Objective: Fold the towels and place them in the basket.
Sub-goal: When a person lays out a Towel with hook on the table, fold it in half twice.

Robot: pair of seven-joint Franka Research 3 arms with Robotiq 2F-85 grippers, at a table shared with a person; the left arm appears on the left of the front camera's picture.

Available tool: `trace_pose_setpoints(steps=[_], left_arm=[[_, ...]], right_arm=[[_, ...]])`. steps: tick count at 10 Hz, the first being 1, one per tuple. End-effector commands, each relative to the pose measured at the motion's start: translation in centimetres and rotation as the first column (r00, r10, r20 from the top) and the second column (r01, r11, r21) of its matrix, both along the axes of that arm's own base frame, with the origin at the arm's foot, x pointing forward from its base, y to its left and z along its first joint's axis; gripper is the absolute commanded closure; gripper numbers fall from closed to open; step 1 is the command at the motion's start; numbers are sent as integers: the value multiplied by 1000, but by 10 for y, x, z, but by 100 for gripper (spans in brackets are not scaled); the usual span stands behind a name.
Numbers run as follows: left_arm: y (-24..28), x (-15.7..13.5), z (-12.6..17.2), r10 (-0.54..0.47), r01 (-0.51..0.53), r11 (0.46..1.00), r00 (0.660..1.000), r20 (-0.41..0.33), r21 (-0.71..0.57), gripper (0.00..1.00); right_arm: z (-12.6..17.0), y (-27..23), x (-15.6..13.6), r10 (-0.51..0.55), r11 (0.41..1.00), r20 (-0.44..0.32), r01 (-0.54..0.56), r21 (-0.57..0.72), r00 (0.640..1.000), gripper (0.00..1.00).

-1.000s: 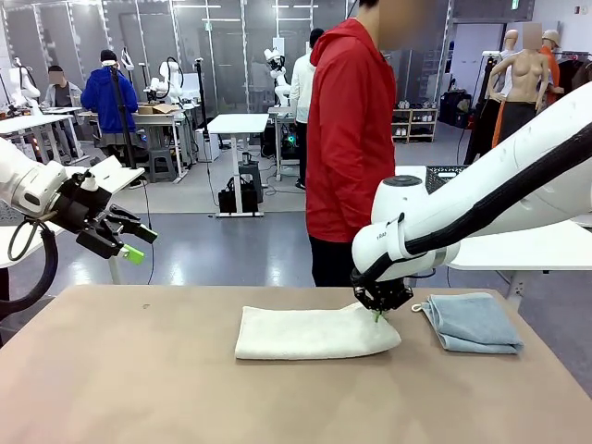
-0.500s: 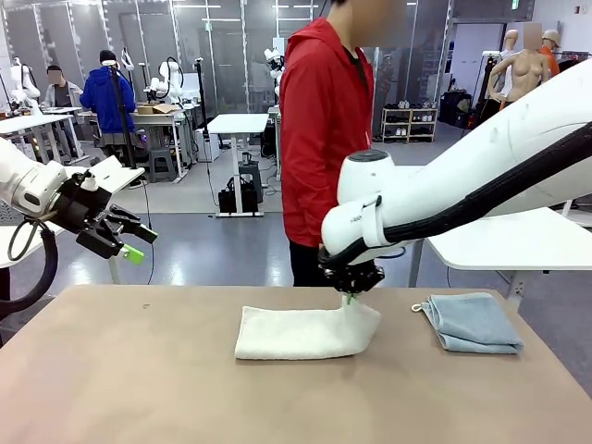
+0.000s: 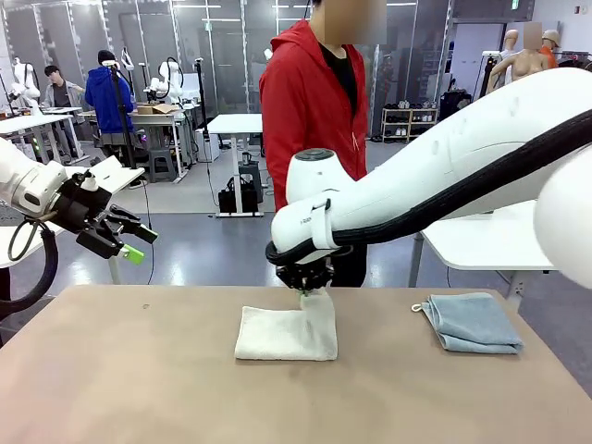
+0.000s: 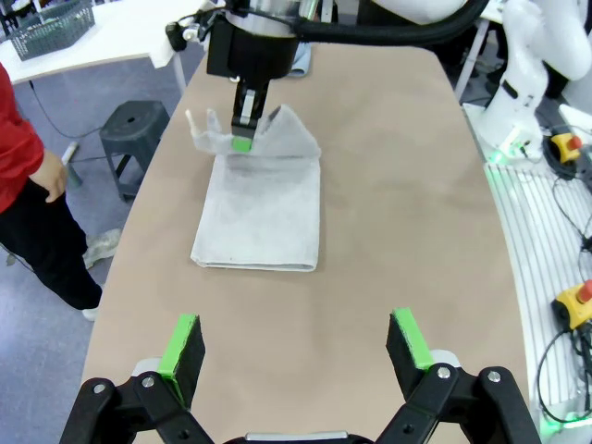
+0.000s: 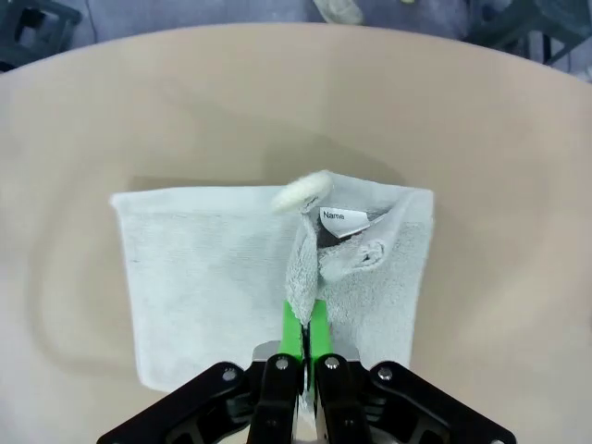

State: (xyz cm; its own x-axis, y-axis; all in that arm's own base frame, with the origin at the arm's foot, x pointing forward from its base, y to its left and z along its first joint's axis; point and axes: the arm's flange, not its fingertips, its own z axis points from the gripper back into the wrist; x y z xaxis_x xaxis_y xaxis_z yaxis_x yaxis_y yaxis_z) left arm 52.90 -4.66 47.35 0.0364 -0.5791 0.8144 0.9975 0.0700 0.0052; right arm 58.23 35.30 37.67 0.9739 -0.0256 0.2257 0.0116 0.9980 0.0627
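Observation:
A cream-white towel [image 3: 276, 335] lies on the middle of the tan table. My right gripper [image 3: 305, 291] is shut on its right end and holds that end lifted over the rest of the cloth. The right wrist view shows the green pads [image 5: 317, 326] pinching the raised fold of the towel [image 5: 203, 268], with a white label turned up. A pale blue-grey towel [image 3: 473, 322] lies folded at the right. Off the table's left edge, my left gripper [image 3: 131, 242] hangs open, and its wrist view looks down at the towel [image 4: 264, 208] from afar. The basket [image 4: 54, 26] stands on a white side table.
A person in a red hoodie [image 3: 310, 120] stands at the far edge of the table [image 3: 139, 388], hands off it. A white table [image 3: 490, 242] stands behind at the right. A grey stool [image 4: 129, 139] is on the floor beside the table.
My right gripper has carried the cream towel's right end up and leftward over the rest, shortening the cloth. The person has stepped left. My left arm has not moved.

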Motion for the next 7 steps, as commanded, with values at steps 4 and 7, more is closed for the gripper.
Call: trace_pose_setpoints(steps=[4, 7], left_arm=[[1, 0, 1, 2, -2, 1000, 1000, 0, 0, 0], [1, 0, 1, 2, -2, 1000, 1000, 0, 0, 0]], right_arm=[[2, 48, 2, -60, 992, 37, 55, 112, 998, 100], [-10, 58, 8, -46, 980, 36, 38, 197, 998, 100]])
